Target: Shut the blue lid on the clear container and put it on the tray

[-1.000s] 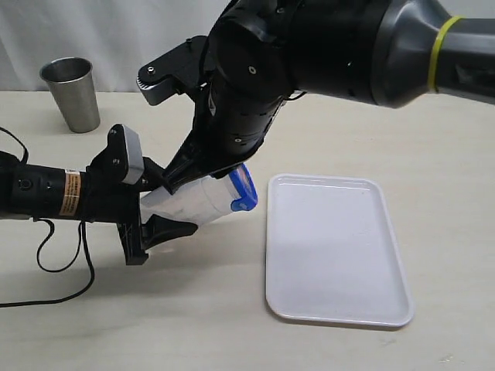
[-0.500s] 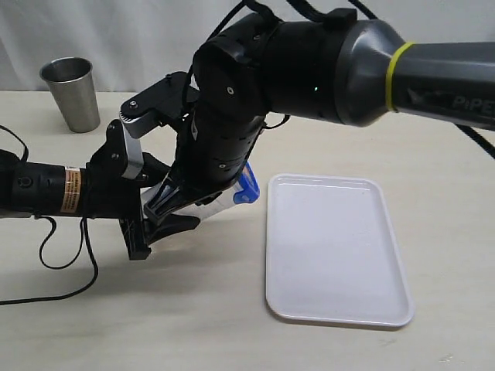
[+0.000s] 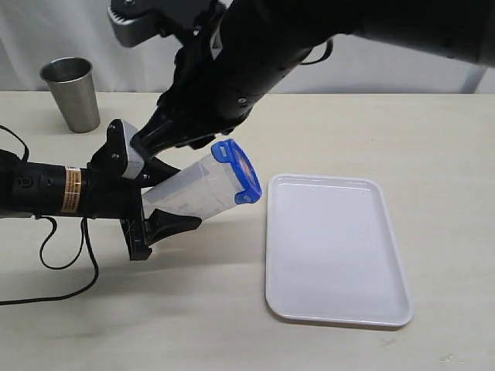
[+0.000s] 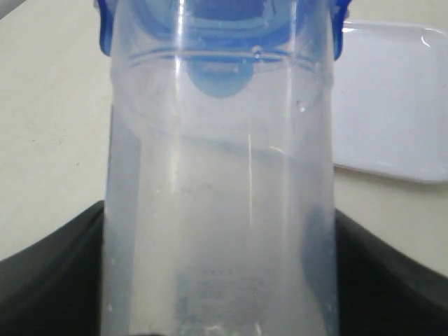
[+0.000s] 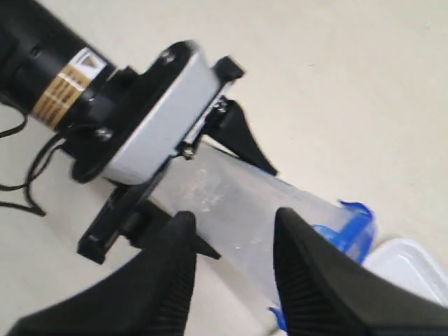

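left claw [image 3: 172, 198] grasps clear container [image 3: 203, 188]; right claw [image 5: 234, 231], released, hovers above; tray [image 3: 332, 309] beside, steel cup [image 3: 71, 93] apart.

I work over a wide table [image 3: 232, 325] with a smooth, pale cream top that fills most of the frame. Along the upper edge, behind its far side, hangs a white backdrop [image 3: 46, 31] with faint vertical folds, like cloth. The light is soft and even, and shadows on the tabletop are blurred.
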Controlling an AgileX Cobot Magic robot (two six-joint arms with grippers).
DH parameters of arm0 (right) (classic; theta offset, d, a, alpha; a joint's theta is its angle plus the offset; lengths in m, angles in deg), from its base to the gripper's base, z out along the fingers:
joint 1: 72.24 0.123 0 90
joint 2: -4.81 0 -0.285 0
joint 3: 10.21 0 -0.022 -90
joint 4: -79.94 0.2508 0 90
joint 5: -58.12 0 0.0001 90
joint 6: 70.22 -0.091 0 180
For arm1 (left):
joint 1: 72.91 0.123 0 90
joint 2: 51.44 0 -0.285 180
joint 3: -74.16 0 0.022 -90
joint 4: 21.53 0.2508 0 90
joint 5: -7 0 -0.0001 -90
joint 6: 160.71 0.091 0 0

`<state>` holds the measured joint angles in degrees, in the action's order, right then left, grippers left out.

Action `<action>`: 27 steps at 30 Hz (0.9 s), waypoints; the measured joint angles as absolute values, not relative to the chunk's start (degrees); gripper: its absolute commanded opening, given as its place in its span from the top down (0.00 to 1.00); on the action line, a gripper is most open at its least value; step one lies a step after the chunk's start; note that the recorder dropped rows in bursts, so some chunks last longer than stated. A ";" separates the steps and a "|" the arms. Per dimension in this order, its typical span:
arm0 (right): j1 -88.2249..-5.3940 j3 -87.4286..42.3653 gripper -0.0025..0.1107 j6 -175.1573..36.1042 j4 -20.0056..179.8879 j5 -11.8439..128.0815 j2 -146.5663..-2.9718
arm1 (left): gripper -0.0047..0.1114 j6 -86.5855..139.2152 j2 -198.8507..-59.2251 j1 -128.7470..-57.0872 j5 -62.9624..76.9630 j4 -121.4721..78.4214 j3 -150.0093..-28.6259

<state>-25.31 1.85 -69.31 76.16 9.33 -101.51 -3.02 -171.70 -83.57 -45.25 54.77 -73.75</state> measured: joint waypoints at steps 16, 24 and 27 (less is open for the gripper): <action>-30.78 0.43 0.66 -75.15 74.76 7.88 -106.56 | 0.96 -3.02 -171.70 -83.57 -45.25 54.77 -73.75; -30.78 0.43 0.67 -73.44 76.04 8.70 -107.61 | 0.96 -3.02 -171.70 -83.57 -45.03 54.77 -73.75; -30.78 0.43 0.67 -72.50 76.04 8.80 -107.61 | 0.96 -3.02 -171.70 -83.57 -45.03 54.89 -73.75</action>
